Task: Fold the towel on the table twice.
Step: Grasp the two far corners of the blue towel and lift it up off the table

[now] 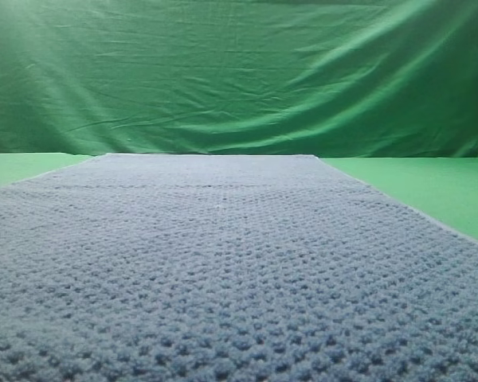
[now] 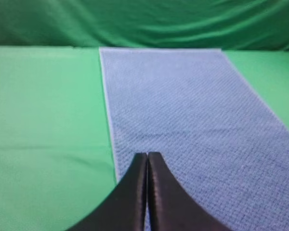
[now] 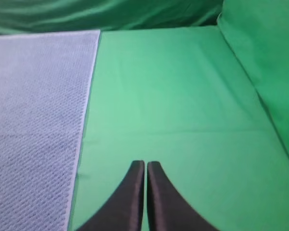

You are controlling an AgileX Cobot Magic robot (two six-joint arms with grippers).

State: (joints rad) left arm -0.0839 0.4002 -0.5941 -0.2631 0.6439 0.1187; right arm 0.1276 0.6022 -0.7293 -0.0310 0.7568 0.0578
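From the exterior high view, the towel (image 1: 223, 270) lies spread flat and single-layered on the table (image 1: 430, 187), running away toward the wrinkled backdrop (image 1: 239, 72). No fold shows, so by my judgement both folds are still to do. Neither arm appears here.

In the left wrist view, the left gripper (image 2: 147, 155) has its jaws pressed together with nothing between them. It hangs over the towel (image 2: 192, 120), just inside the towel's left long edge (image 2: 108, 120), which runs straight ahead from the fingertips. Bare table (image 2: 43, 120) opens wide to the left of the gripper (plenty of room to come down beside the edge).

In the right wrist view, the right gripper (image 3: 145, 163) is likewise closed and empty, over bare table (image 3: 173, 96). The towel (image 3: 33, 106) lies to its left, its right long edge (image 3: 86, 96) near but apart from the fingertips. To the gripper's right, the backdrop (image 3: 265, 62) rises, limiting room on that side.
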